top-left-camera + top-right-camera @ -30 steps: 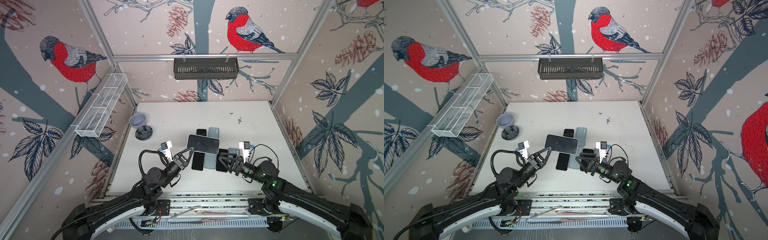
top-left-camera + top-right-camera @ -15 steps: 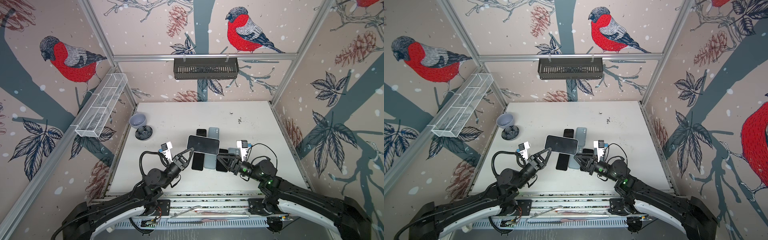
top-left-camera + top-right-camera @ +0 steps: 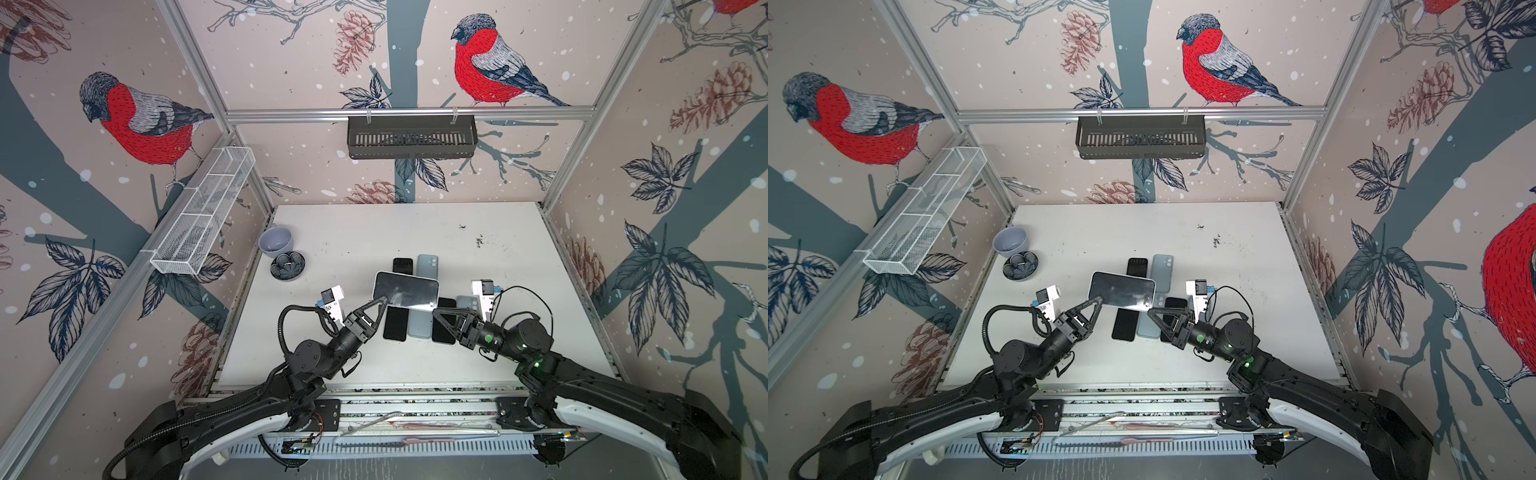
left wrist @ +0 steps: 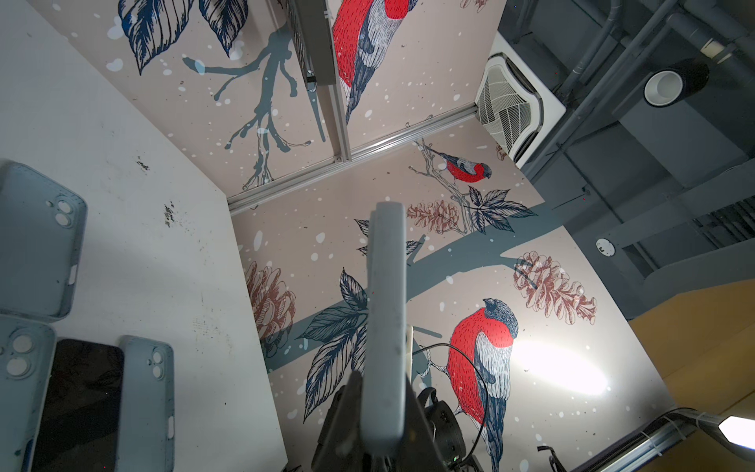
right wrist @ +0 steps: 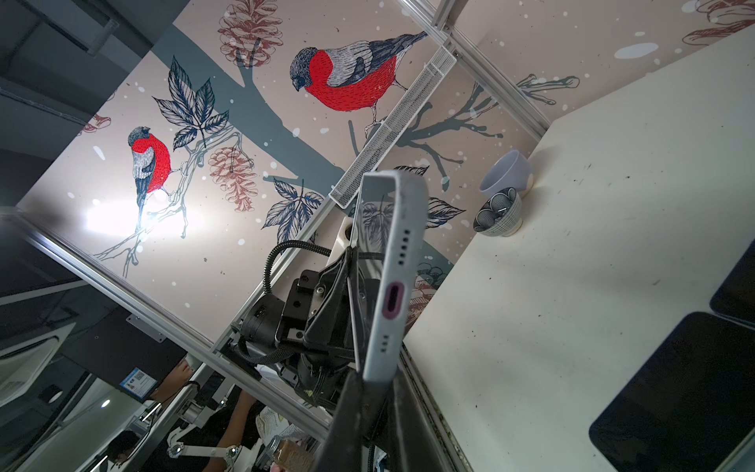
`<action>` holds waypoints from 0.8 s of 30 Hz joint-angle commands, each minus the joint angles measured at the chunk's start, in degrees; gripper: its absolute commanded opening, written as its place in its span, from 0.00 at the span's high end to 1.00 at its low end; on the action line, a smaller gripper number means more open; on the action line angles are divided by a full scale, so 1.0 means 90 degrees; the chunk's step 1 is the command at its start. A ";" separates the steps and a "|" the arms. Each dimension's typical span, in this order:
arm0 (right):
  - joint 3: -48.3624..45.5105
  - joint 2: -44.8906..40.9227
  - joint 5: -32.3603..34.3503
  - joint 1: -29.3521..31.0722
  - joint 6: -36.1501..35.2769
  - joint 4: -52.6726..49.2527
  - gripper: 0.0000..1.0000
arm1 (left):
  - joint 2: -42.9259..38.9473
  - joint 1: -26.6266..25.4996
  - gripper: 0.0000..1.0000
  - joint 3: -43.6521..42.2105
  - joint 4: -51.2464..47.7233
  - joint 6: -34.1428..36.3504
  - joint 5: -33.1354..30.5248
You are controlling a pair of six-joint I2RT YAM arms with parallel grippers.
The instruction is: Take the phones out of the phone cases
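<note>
A phone (image 3: 406, 289) (image 3: 1122, 291) in a pale grey phone case (image 5: 394, 261) (image 4: 386, 310) hangs tilted above the table, screen up. My left gripper (image 3: 381, 300) (image 3: 1098, 300) (image 4: 382, 412) is shut on its near left corner. At the near right corner my right gripper (image 3: 435, 311) (image 3: 1151, 311) (image 5: 374, 380) is shut on the case's end, below the charging port cutout. In both wrist views I see the case edge-on, pinched between the dark fingers. The phone sits fully inside the case.
Under the held phone, several loose black phones (image 3: 395, 324) and pale blue cases (image 3: 428, 266) lie side by side on the white table (image 3: 519, 257). A lavender cup (image 3: 275, 239) and a patterned dish (image 3: 286, 264) stand at the left edge. A wire basket (image 3: 203, 216) hangs on the left wall.
My right gripper has moved up to the phone's right end and closed on it. The left gripper has kept its hold and the phone has stayed in place.
</note>
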 commanded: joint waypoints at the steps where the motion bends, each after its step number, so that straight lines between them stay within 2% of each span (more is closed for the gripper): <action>1: -0.0064 0.0052 -0.0240 0.0002 -0.0102 0.0398 0.97 | 0.0032 -0.0064 1.00 -0.0004 0.0711 0.0010 -0.0054; 7: -0.0152 0.0050 -0.0494 -0.0016 -0.0550 0.0463 1.00 | 0.0140 -0.0168 1.00 0.0018 0.0801 0.0024 -0.0035; 14: 0.0019 -0.0026 -0.0724 -0.0058 -0.1793 -0.0217 1.00 | 0.0375 -0.0376 1.00 0.0079 0.0967 -0.0072 0.0053; 18: 0.0247 0.0060 -0.0613 -0.0100 -0.2457 -0.0801 1.00 | 0.0522 -0.0548 1.00 0.0069 0.1143 -0.0184 0.0063; 24: 0.0431 0.0473 -0.0504 -0.0169 -0.3117 -0.1081 1.00 | 0.0705 -0.0667 1.00 -0.0233 0.1700 -0.0390 -0.0093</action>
